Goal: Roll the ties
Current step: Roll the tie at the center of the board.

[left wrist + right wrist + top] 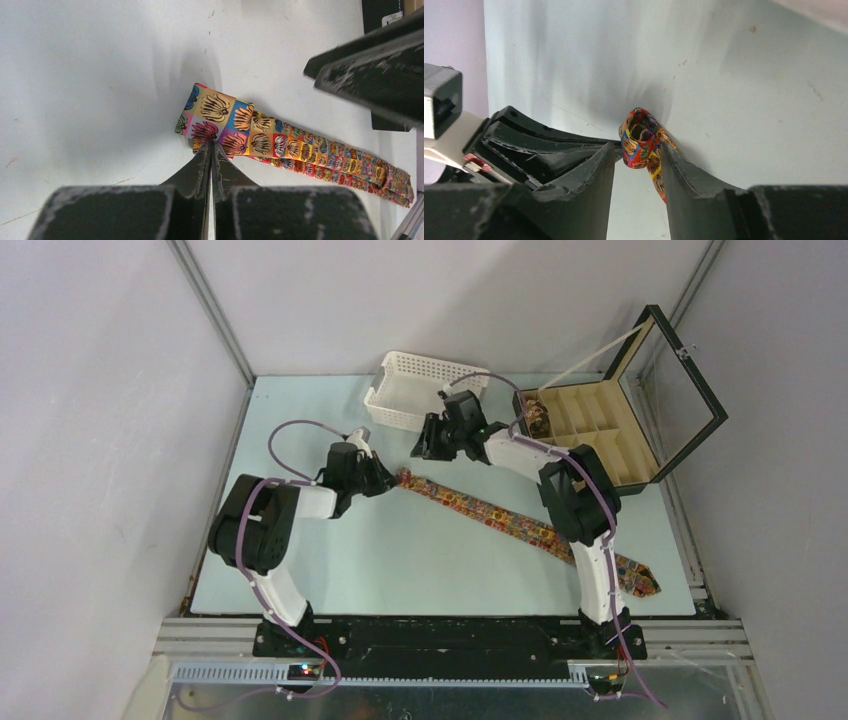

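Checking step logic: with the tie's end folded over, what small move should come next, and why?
Probably close the right gripper on the folded end of the tie. Its jaws stand open on either side of that loop, while the left gripper is shut on the loop's edge. The rest lies flat, so a second grip may free the left for another turn.

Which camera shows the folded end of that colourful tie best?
The left wrist view: the tie has its folded end close up, pattern clear. The right wrist view shows it end-on, a small loop; the top view, the whole tie, its end tiny.
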You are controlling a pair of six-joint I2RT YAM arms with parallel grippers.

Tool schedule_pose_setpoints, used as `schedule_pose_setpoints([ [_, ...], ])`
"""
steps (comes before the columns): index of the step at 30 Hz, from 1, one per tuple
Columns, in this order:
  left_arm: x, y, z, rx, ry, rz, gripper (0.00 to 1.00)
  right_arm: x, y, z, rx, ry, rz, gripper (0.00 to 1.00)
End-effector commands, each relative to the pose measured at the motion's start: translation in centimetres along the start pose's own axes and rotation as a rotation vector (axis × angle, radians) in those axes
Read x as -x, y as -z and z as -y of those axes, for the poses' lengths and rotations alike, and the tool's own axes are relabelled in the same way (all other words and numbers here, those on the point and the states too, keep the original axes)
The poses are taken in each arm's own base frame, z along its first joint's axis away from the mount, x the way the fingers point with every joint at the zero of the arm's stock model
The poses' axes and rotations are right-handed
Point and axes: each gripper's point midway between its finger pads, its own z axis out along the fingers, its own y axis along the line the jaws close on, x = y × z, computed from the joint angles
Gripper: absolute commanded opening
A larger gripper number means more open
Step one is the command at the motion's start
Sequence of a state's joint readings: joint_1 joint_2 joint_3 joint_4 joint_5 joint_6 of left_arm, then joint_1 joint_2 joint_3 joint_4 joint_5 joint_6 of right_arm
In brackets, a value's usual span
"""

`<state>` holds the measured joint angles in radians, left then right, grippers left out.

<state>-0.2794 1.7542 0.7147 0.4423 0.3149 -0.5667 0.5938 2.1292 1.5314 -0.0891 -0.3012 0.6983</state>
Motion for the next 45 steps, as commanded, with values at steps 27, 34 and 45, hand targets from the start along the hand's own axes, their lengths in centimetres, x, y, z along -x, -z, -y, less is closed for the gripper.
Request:
schedule_pose_setpoints([
  [27, 5.3, 4.3, 1.9, 0.05, -0.008, 0.181, 0.12, 3.0, 3.7, -2.0, -0.085, 0.288, 0.007, 0.56],
  [34, 7.5, 8.1, 2.5, 0.062, 0.052, 0.309, 0.3, 5.5, 4.6, -0.4, -0.057, 0.229, -0.021, 0.3],
  [45, 8.6, 4.4, 0.6, 0.073, 0.086, 0.243, 0.22, -0.1, 2.7, 0.0, -0.127, 0.149, -0.101, 0.04],
])
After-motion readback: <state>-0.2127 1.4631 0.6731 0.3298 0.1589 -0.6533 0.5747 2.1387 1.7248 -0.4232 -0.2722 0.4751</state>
